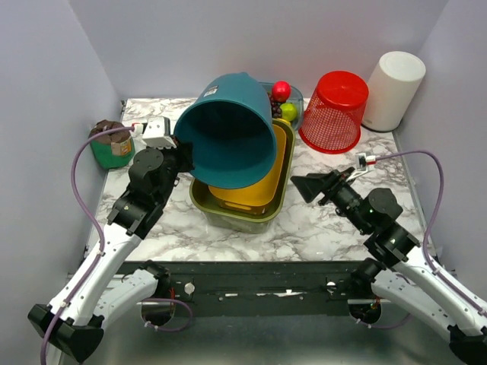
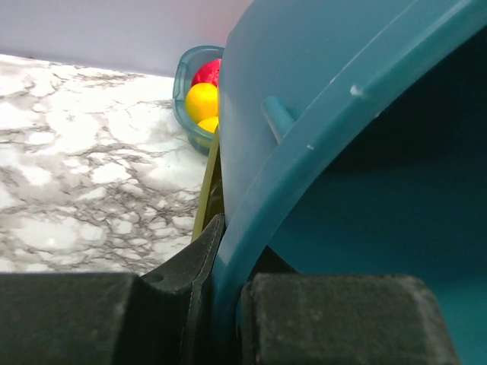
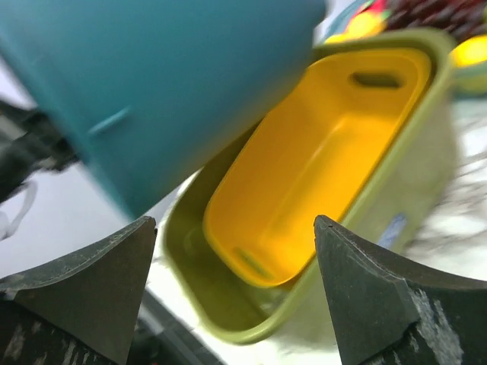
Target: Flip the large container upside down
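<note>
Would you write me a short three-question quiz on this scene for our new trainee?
1. True or false: the left gripper grips the bucket by its rim.
2. The yellow tub sits inside which thing? A red basket; B green tub; C fruit bowl.
3. Fill in: the right gripper is ____ and holds nothing.
Key: 1 true; 2 B; 3 open.
</note>
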Available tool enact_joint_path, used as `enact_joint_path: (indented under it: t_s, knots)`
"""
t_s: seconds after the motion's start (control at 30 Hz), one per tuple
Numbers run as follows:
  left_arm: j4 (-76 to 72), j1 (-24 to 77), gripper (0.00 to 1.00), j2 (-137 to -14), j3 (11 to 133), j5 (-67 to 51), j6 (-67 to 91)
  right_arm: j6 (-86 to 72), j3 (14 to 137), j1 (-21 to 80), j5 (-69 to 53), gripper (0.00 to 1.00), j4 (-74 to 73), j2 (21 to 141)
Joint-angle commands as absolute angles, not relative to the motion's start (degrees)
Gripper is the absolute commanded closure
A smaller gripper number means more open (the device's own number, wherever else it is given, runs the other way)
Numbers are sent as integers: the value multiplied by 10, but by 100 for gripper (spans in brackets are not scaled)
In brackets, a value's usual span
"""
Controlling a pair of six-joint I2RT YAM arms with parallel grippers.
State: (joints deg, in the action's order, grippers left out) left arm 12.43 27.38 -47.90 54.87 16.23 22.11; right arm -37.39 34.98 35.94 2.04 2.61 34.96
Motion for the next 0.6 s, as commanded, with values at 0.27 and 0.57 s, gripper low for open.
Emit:
enact_joint_path:
  t_s: [0.27,0.57]
  knots:
    - [-98,273,100,-486,476,152,306,-426,349,580,244,9,173,454]
    - [-156,291,100,-475,442,105,316,-456,387,582,251,10,288,576]
